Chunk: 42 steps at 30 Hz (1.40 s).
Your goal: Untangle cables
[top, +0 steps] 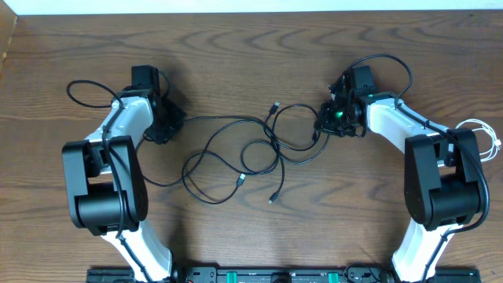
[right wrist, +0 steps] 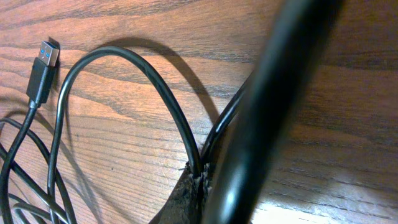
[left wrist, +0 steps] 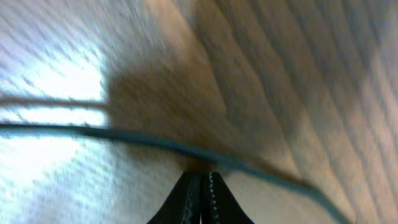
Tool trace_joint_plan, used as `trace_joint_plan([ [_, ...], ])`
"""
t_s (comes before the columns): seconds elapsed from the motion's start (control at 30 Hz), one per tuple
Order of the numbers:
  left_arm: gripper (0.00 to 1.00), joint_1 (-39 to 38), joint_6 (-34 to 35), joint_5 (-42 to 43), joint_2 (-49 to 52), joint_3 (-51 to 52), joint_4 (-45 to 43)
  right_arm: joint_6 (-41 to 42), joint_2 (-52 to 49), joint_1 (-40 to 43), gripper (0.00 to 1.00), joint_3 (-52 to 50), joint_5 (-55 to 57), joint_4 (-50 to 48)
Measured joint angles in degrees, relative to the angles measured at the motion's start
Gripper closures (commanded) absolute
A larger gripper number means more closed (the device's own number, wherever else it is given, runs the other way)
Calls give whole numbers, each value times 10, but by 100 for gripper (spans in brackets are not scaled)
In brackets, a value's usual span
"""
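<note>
A big brown wooden table point(top: 251, 47) fills the room's middle, and everything sits on it. The left arm point(top: 106, 177) stands at the table's left side and the right arm point(top: 440, 177) at its right side. Both are white and black, and both bend in toward the table's middle.

The long black cable point(top: 220, 119) lies in the table's middle, between the two arms. It is thin and dark. It curls round in a few loose loops that cross over each other, like messy string.

The white cable point(top: 489, 134) is much shorter. It sits in a little bunch at the table's right edge, well apart from the black one.

The right gripper point(right wrist: 198, 177) is pinched tight on the black cable, and two strands run into its tips. The left gripper point(left wrist: 200, 186) has its fingers pressed together. The black cable crosses right at their tips, but that view is blurry, so I cannot tell if it is pinched.

A small plug point(right wrist: 41, 78) with a shiny end lies flat on the table.
</note>
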State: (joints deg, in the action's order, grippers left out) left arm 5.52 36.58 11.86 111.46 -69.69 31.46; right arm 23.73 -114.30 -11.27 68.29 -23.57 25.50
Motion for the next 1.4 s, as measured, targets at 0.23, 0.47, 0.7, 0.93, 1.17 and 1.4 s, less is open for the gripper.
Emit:
trace_joint_plan([
  [0.23,89,-27,-63,21,-82,6,20,0,0,0,97,0,0,0],
  [0.47,41,-91,-88,29,-100,6,4,0,0,0,98,0,0,0],
  [0.7,41,-149,-65,30,-100,6,-26,0,0,0,98,0,0,0],
  [0.93,41,-197,0,9,-96,6,-31,0,0,0,99,0,0,0],
  [1.17,42,-225,90,-13,-61,6,-40,0,0,0,99,0,0,0],
  [1.4,43,-228,185,-24,-9,8,-101,2,0,0,99,0,0,0],
])
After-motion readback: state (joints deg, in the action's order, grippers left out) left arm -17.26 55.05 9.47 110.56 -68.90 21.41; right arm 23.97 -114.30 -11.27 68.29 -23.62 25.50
